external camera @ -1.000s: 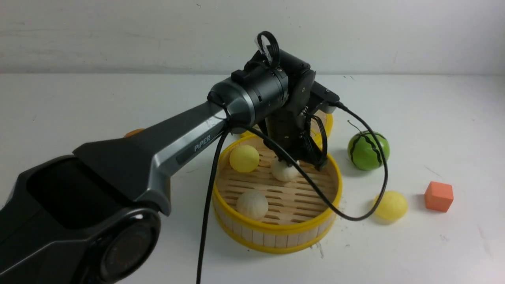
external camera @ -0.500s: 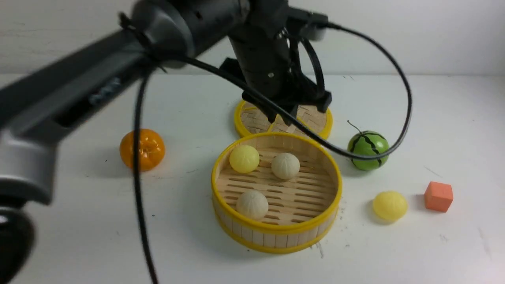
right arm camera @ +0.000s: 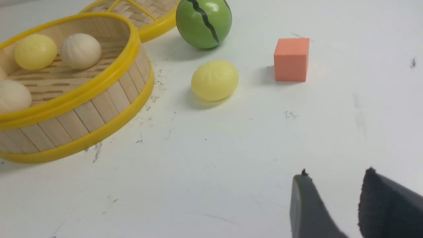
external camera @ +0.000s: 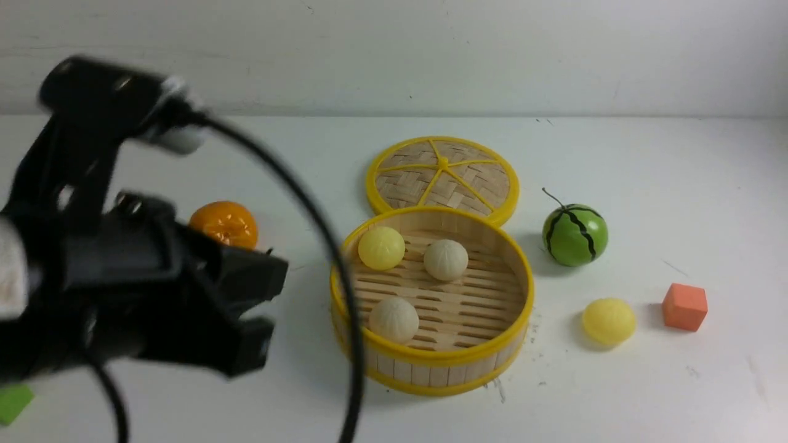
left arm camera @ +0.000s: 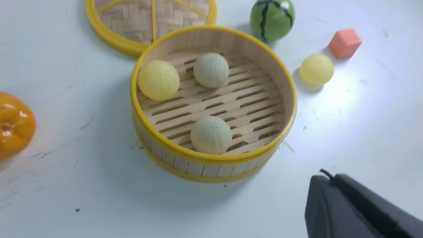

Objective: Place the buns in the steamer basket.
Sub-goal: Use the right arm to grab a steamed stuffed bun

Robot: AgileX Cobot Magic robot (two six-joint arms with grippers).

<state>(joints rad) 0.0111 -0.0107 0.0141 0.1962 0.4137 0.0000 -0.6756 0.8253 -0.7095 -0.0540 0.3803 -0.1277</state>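
Note:
The steamer basket [external camera: 431,363] sits mid-table and holds three buns: a pale yellow one [external camera: 381,247], an off-white one [external camera: 445,259] beside it, and another off-white one [external camera: 393,319] nearer me. A fourth bun, pale yellow [external camera: 608,320], lies on the table right of the basket, seen also in the right wrist view [right arm camera: 214,80]. My left gripper [external camera: 265,307] hangs blurred at the near left, away from the basket; its fingers [left arm camera: 325,185] are pressed together, shut and empty. My right gripper [right arm camera: 335,177] is open and empty, short of the loose yellow bun.
The flat woven lid [external camera: 442,172] lies behind the basket. A green watermelon ball [external camera: 574,235] stands to the basket's right, an orange cube [external camera: 684,306] at the far right, an orange fruit [external camera: 225,223] at the left. A green scrap [external camera: 12,403] lies at the near left edge.
My left arm rose out of the basket and swung back to the near left, its jaws closing. The off-white bun it was over stays in the basket.

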